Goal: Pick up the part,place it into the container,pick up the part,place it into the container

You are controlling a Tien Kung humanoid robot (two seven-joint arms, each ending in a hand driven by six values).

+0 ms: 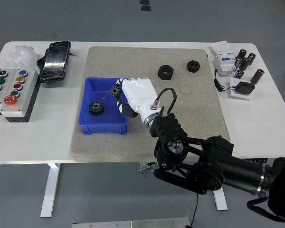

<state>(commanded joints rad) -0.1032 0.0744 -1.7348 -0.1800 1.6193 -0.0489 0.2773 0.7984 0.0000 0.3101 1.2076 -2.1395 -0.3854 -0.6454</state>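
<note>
A blue container (92,124) sits on the grey mat's left side with one black gear (95,108) lying inside it. My right hand (125,98), white with black fingertips, is over the container's right rim and is shut on a second small black gear (116,90), held above the bin's inside. Two black hex nuts (165,72) (193,66) lie on the mat's far right part. The left arm is out of view.
A button box (9,93) and a black pouch (55,61) sit on the table's left. A white module (223,59), several dark cylinders (245,61) and a black block on a white pad (243,88) sit at the right.
</note>
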